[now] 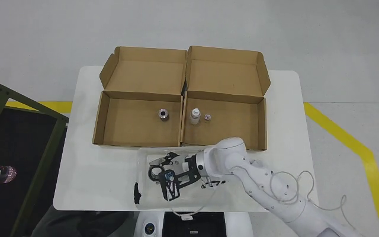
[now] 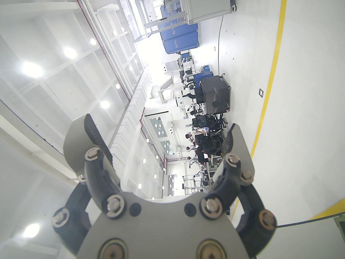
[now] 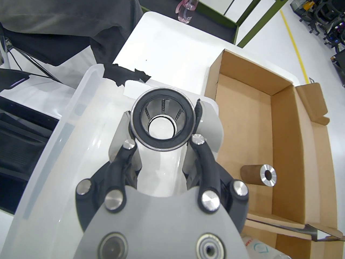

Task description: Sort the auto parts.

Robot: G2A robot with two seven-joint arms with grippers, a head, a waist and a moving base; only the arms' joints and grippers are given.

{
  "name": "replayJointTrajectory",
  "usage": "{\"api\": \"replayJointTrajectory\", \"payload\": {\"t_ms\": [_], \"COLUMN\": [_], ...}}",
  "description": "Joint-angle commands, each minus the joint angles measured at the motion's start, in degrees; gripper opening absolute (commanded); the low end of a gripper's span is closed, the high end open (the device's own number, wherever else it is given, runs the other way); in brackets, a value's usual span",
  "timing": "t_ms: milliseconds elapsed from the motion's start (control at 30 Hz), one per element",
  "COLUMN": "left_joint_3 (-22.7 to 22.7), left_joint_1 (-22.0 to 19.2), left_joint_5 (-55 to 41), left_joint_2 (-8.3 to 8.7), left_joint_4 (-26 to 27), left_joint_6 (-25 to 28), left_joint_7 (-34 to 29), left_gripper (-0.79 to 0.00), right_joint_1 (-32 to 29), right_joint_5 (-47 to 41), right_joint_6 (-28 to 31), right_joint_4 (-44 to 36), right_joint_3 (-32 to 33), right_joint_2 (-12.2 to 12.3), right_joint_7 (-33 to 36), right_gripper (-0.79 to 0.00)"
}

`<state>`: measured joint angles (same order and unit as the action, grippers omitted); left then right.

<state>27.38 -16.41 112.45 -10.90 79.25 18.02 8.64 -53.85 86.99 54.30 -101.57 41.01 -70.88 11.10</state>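
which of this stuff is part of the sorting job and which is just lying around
Job: right hand, shut on bearing; clear bin; left cardboard box; right cardboard box; metal sleeve; small white bottle; tiny pink part.
Lying about: pink water bottle; black tape on the bin rim.

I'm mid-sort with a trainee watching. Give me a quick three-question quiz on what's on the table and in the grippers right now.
1. True or false: the right gripper is shut on a black-rimmed metal sleeve, over the clear plastic bin.
2. What lies alone in one cardboard box? A) a metal cylinder B) a spanner C) a glove
3. Fill in: the left gripper is ____, holding nothing.
Key: 1 true; 2 A; 3 open.
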Motion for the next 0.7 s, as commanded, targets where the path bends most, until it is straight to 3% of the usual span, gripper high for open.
{"api": "replayJointTrajectory", "payload": {"t_ms": [0, 667], "left_joint_3": [0.0, 0.0], "left_joint_1": [0.0, 0.0], "left_joint_5": [0.0, 0.0], "left_joint_2": [0.00, 0.00], "left_joint_4": [0.0, 0.0], "left_joint_6": [0.0, 0.0], "left_joint_7": [0.0, 0.0], "left_gripper": [0.000, 0.000], "right_joint_1": [0.1, 3.2], "right_joint_5": [-0.1, -0.7], "right_joint_6": [-0.2, -2.9], "right_joint_4": [-0.9, -4.1], "right_joint_3": [1.0, 5.0], "right_joint_2": [0.2, 0.2], "right_joint_7": [-0.1, -1.4], "right_gripper": [-0.785, -0.785]}}
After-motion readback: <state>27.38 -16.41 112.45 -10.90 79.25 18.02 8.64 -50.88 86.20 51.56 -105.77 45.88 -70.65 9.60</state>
